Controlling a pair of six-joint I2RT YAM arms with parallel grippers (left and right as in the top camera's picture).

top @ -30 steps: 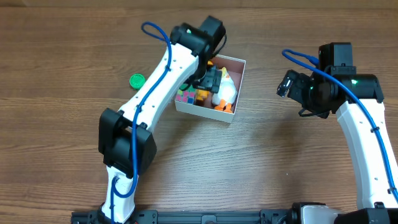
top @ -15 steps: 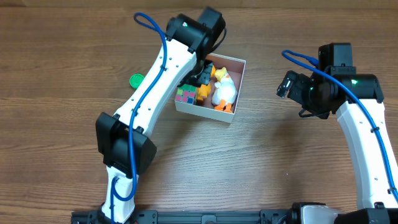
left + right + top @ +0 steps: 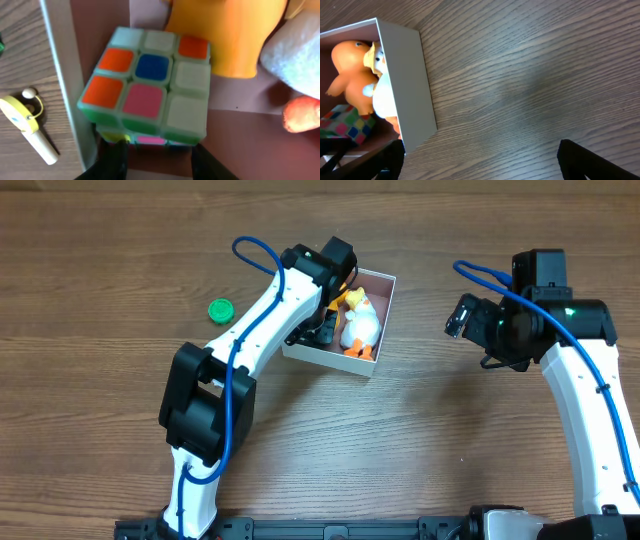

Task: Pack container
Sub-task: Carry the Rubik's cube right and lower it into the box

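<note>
The container [image 3: 334, 359] is a shallow white box with a mauve floor, near the table's centre. Inside lie a colour-sticker puzzle cube [image 3: 149, 85], an orange toy [image 3: 225, 35] and a white duck [image 3: 361, 326]. My left gripper [image 3: 325, 331] is down inside the box at its left side. Its jaws [image 3: 157, 150] stand partly open at the cube's near lower edge. In the overhead view the arm hides the cube. My right gripper [image 3: 461, 315] hovers open over bare wood right of the box, holding nothing.
A green cap [image 3: 221, 309] lies on the table left of the left arm. A small yellow piece with a cream stick [image 3: 27, 125] lies on the wood just outside the container wall [image 3: 64, 75]. The right wrist view shows the box's outer wall [image 3: 408, 85].
The left gripper has come from the box's back edge down over the cube, which the arm now hides from above. Its jaws stand narrower than a second ago. The right arm has not moved.
</note>
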